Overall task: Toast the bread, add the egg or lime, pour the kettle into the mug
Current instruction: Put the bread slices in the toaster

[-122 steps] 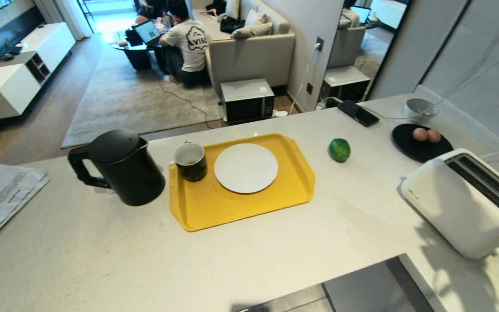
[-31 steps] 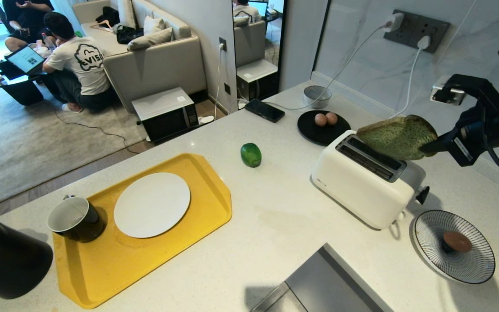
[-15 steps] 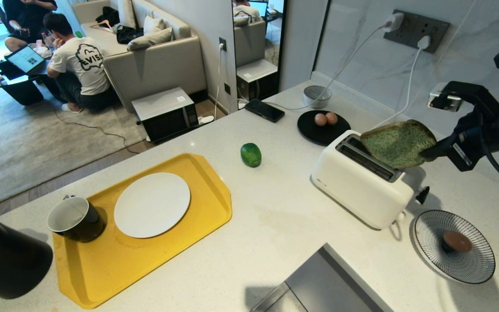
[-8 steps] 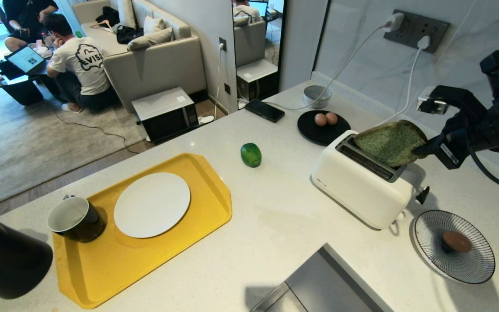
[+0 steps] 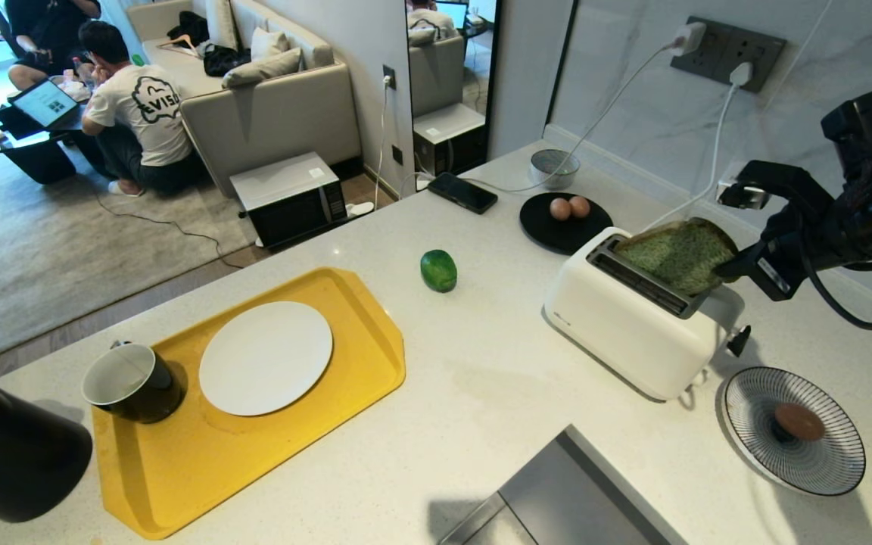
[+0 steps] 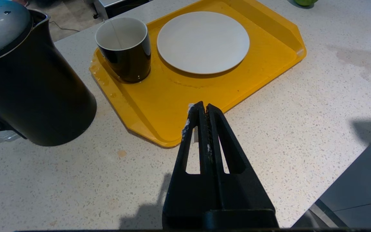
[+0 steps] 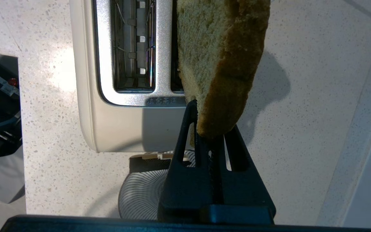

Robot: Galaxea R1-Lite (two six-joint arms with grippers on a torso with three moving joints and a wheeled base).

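Kettle at the far left edge of the table, black and upright, just beside the yellow tray. On that tray's left end stands the mug, black with a white inside, close to a white plate that lies flat in the tray's middle. The left tool hangs over the table by the tray's near edge, its two fingers pressed together with nothing between them. Farther right the lime rests alone on the bare table, well apart from the tray. Beyond it sits a black dish carrying two eggs, with a phone and a small grey bowl behind. The white toaster stands next, both slots facing up. The bread is tilted over the slot on the wall side, its lower edge at the slot mouth. The right tool is clamped on the bread's crust at the end away from the toaster. At the far right lies a striped lid with a brown knob.
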